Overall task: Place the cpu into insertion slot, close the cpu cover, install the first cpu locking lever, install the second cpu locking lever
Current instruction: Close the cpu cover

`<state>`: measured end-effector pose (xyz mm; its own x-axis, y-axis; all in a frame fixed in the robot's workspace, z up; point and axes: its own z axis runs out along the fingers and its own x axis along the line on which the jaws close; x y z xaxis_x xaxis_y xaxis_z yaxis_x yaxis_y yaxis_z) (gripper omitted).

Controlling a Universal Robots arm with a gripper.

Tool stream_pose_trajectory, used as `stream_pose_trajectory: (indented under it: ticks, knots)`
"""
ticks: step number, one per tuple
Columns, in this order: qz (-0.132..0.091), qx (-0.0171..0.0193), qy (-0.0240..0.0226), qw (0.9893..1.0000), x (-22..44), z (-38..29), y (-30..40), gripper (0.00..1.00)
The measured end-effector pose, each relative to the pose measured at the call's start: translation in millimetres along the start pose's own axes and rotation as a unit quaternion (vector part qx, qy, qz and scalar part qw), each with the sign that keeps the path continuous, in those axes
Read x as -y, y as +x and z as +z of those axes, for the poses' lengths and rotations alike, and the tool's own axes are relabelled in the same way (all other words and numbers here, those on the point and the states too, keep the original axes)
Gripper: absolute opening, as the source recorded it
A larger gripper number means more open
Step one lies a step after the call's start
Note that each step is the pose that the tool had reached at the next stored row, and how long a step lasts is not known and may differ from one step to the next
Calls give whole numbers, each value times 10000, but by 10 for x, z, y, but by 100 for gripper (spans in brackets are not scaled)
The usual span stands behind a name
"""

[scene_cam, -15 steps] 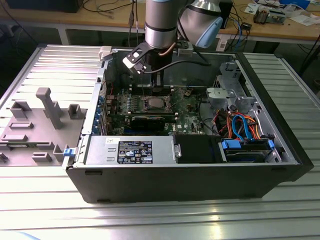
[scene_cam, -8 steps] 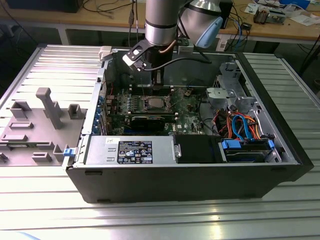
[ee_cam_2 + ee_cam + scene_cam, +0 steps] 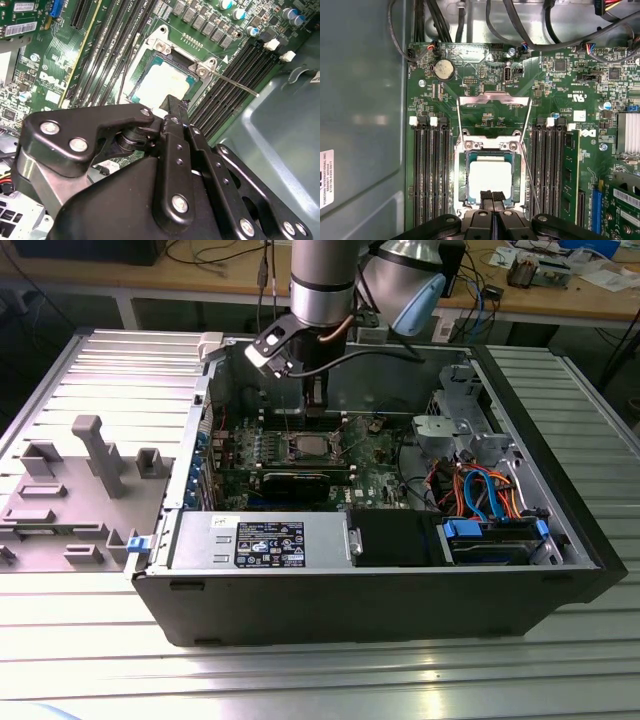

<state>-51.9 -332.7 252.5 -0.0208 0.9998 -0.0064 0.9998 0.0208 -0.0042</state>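
The cpu [image 3: 491, 176], with a pale silver face, lies flat in the insertion slot [image 3: 459, 175] on the green board; both wrist views show it [image 3: 164, 82]. The cpu cover [image 3: 492, 100] stands swung open on the slot's far side, its cut-out showing board behind. A thin locking lever [image 3: 235, 82] sticks out free from the socket. My gripper [image 3: 491, 196] hovers over the cpu's near edge with its black fingertips [image 3: 172, 107] pressed together and nothing between them. In the exterior view the gripper [image 3: 315, 405] hangs inside the open case just above the slot [image 3: 305, 448].
Long black memory slots [image 3: 427, 175] flank the socket on both sides. A black expansion card [image 3: 295, 480], a power supply [image 3: 265, 540] and a drive bay with orange and blue cables [image 3: 480, 495] crowd the case. A grey fixture [image 3: 90, 455] stands at the exterior view's left.
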Motion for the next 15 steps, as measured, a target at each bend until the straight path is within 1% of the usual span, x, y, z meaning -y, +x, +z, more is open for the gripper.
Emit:
stream_pose_trajectory:
  ticks: [15]
  knots:
    - [0, 0, 0, 10000, 1, -91, -1, 11]
